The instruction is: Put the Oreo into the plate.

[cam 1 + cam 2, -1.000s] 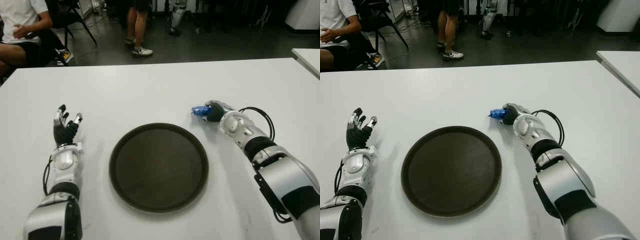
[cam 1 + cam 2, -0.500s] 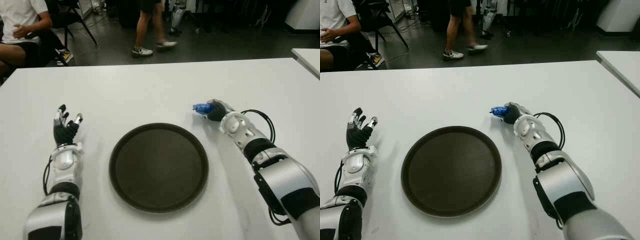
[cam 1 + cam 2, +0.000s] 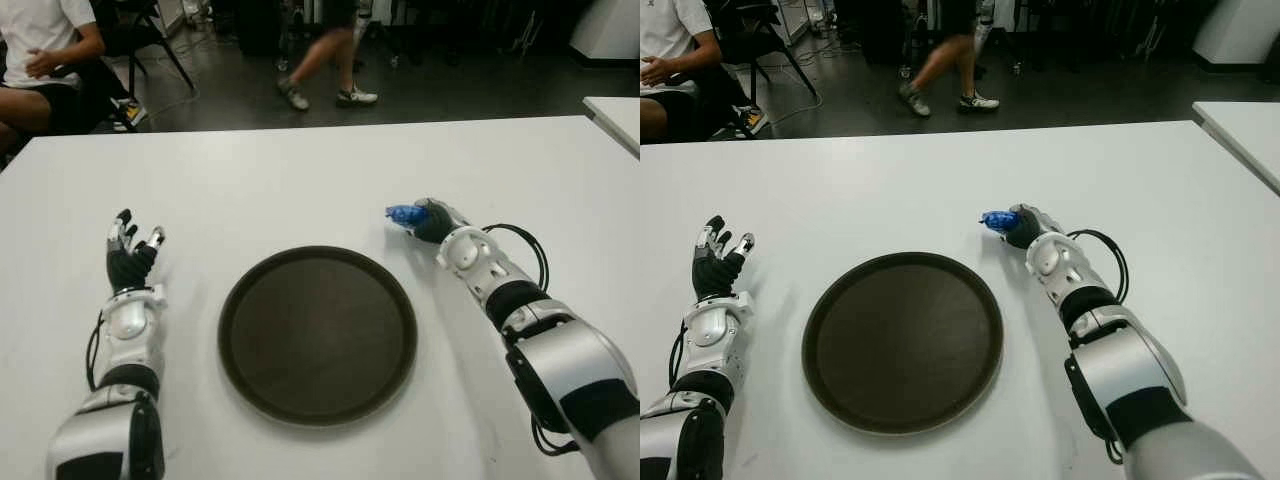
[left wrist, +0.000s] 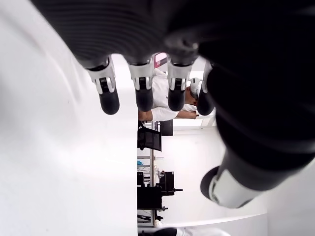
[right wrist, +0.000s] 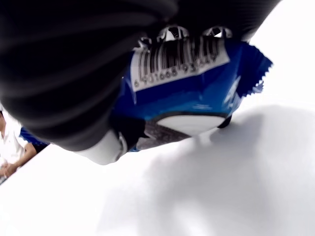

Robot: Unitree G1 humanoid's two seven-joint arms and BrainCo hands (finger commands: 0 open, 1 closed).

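In the left eye view, a round dark-brown plate [image 3: 317, 333] lies on the white table [image 3: 300, 180]. The right hand [image 3: 430, 220] shows just beyond the plate's far right rim, its fingers closed around a small blue Oreo packet [image 3: 404, 214] that pokes out toward the left, beside the plate and not over it. The left hand [image 3: 130, 255] shows well left of the plate, fingers spread upward and holding nothing. A seated person [image 3: 40, 55] and a walking person's legs [image 3: 325, 70] are behind the table.

The left wrist view shows the fingers [image 4: 142, 93] straight and apart, nothing between them.

The right wrist view shows the blue wrapper, barcode visible, clamped under the dark fingers [image 5: 74, 64] just above the white tabletop.
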